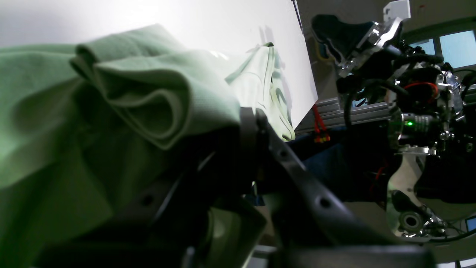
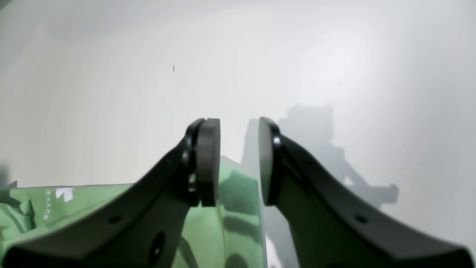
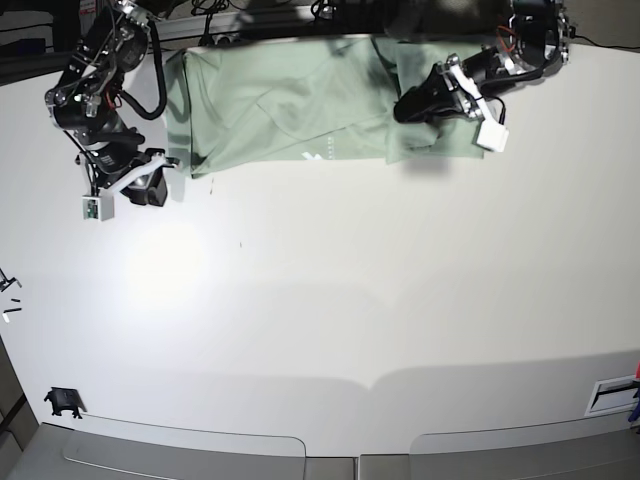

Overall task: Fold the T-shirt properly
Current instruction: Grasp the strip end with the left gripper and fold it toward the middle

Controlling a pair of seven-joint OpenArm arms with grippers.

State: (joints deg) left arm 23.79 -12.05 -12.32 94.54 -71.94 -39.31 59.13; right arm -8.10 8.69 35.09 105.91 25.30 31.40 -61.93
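The T-shirt, pale green and partly folded, is spread along the far edge of the white table, its long axis parallel to that edge. A bunched fold near its end is pinched shut in the left gripper. The right gripper, jaws apart and empty, hovers just beside the opposite end, so the cloth is held only by the left arm.

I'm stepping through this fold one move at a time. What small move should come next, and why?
Probably the left hand should carry its pinched fold a little further across the T-shirt before letting go: fabric is bunched over its fingers in the wrist view. The right hand is open, with only the shirt's corner under it.
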